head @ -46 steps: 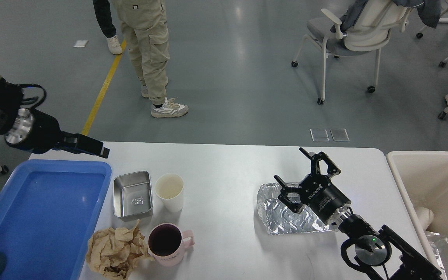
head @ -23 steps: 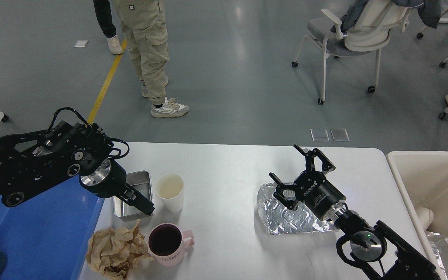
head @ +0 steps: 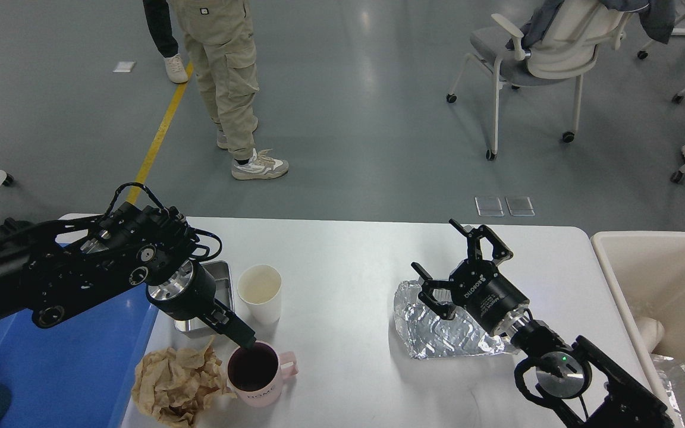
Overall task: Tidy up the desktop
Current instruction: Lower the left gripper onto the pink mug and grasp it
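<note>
The desktop (head: 348, 261) is spread under both arms, w/ stuff scattered on it; the left gripper (head: 244, 339) is seen coming in from the left, tip right at the rim of a pink mug (head: 257, 374), prob just over the dark inside; whether it's touching can't be told; fingers are seen as one dark stick, so released or clenched can't be told either. Just behind that gripper a white paper cup (head: 259, 292) is stood upright; a small steel tray (head: 219, 285) is partly hidden under the wrist, beside the cup; a crumpled brown paper wad (head: 170, 383) is lying just left of the tip, touching the mug's side; a blue tray (head: 75, 362) is found further left, under the arm.

The right gripper (head: 452, 261) is held well apart from all that, over on the right half; fingers clearly spread wide, nothing gripped; a crinkled foil sheet (head: 437, 333) is laid flat right below/beside it, w/ the wrist over its right part. A cream bin (head: 610, 279) is sat past it to the right, off the table edge.
</note>
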### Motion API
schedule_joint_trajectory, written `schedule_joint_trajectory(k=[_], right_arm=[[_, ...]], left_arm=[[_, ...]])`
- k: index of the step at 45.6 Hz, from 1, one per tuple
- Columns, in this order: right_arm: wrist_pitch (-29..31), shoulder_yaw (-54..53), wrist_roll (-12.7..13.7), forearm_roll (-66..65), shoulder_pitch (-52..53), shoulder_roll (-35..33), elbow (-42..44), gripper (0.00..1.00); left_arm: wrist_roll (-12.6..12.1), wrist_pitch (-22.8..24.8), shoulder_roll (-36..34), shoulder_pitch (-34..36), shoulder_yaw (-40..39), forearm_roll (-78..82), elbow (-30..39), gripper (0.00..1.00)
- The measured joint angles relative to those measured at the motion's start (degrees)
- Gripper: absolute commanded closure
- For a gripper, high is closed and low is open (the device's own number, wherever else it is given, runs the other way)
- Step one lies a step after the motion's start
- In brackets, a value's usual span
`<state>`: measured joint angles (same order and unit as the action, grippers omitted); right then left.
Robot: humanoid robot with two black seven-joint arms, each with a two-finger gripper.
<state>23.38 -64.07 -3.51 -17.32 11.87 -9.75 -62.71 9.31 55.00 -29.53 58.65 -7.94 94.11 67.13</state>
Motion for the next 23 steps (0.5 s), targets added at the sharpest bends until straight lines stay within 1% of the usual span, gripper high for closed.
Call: schedule_joint_trajectory(k=[6,15,23], right_arm=[[0.0,0.0,0.0,0.0,0.0,0.0,-0.1,0.0],[0.0,0.0,0.0,0.0,0.0,0.1,-0.2,0.0],[0.0,0.0,0.0,0.0,0.3,0.1,-0.2,0.0]], left_arm=[[0.0,0.0,1.0,0.0,0.1,0.1,-0.7,0.03],[-0.1,0.0,3.9,0.0,0.5,0.2,-5.7,0.03],[0.0,0.0,4.8,0.1,1.4,0.2,-6.6,0.03]])
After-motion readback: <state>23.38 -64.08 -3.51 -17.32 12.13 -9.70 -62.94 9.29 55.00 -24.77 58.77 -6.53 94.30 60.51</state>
